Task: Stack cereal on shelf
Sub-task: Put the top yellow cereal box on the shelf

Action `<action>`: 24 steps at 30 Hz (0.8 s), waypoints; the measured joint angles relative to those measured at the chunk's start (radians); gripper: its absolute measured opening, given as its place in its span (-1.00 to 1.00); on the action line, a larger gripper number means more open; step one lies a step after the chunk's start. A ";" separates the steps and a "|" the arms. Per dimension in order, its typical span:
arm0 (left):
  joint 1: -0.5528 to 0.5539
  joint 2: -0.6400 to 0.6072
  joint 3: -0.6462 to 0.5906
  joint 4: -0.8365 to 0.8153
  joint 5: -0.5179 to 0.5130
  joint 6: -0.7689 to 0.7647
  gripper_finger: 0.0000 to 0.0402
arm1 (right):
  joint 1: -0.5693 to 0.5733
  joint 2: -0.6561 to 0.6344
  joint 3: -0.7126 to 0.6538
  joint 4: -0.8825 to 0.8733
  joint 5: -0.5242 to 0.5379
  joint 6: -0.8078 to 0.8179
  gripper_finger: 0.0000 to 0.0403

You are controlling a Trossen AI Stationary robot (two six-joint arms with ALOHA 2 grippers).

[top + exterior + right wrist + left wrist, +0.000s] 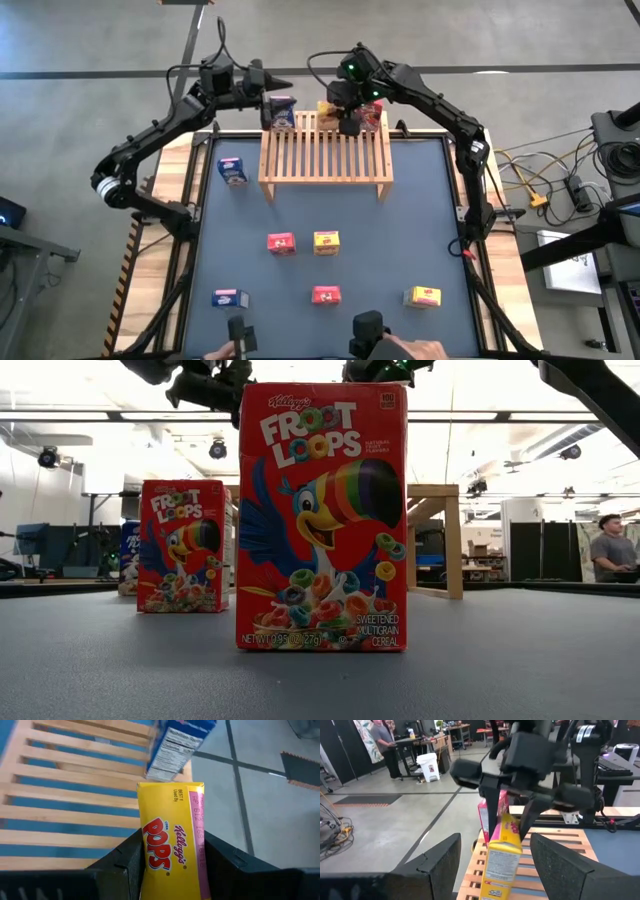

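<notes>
The wooden slatted shelf point(325, 150) stands at the table's far edge. A blue box point(281, 112) stands on its far left corner, and it also shows in the right wrist view point(180, 745). A red box point(373, 118) stands at the shelf's far right. My right gripper point(348, 118) is shut on a yellow Corn Pops box point(172, 825) over the shelf's far middle. My left gripper point(272, 93) is open just beyond the blue box, with nothing between its fingers point(440, 865). My right gripper pinches the yellow box between its two fingers, one on each broad face point(150, 855), at the upper part of the box. The fingers point(492, 815) come from above, slanting down. The box stands upright over the slats. Whether its bottom rests on them I cannot tell.
Loose boxes stand on the mat: blue point(232, 171) left of the shelf, red point(281, 243), yellow point(326, 241), blue point(230, 298), red point(326, 295) and yellow point(424, 296). In the low view a red box point(322, 520) stands close. A person's hands point(420, 350) show at the near edge.
</notes>
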 joint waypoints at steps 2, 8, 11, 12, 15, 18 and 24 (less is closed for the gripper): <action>0.000 0.013 0.000 0.000 0.000 0.000 0.11 | 0.000 0.000 0.000 0.000 0.000 0.004 -0.26; 0.000 0.029 0.000 0.006 0.000 0.003 0.11 | -0.003 0.000 0.000 -0.004 0.004 0.010 -0.25; 0.000 0.025 0.000 0.020 0.000 0.003 0.11 | -0.002 0.004 0.000 -0.004 0.003 0.019 -0.25; 0.000 0.022 0.000 0.026 0.000 0.003 0.11 | -0.002 0.007 0.000 -0.004 0.003 0.019 -0.25; 0.000 0.014 0.000 0.031 0.000 0.001 0.11 | -0.006 0.020 0.000 0.005 0.002 0.024 -0.25; 0.000 0.014 0.000 0.022 0.000 0.000 0.11 | -0.009 0.029 0.002 0.007 -0.001 0.024 -0.25; 0.000 0.013 0.000 0.012 0.000 0.000 0.11 | -0.015 0.024 0.001 0.009 -0.001 0.025 -0.25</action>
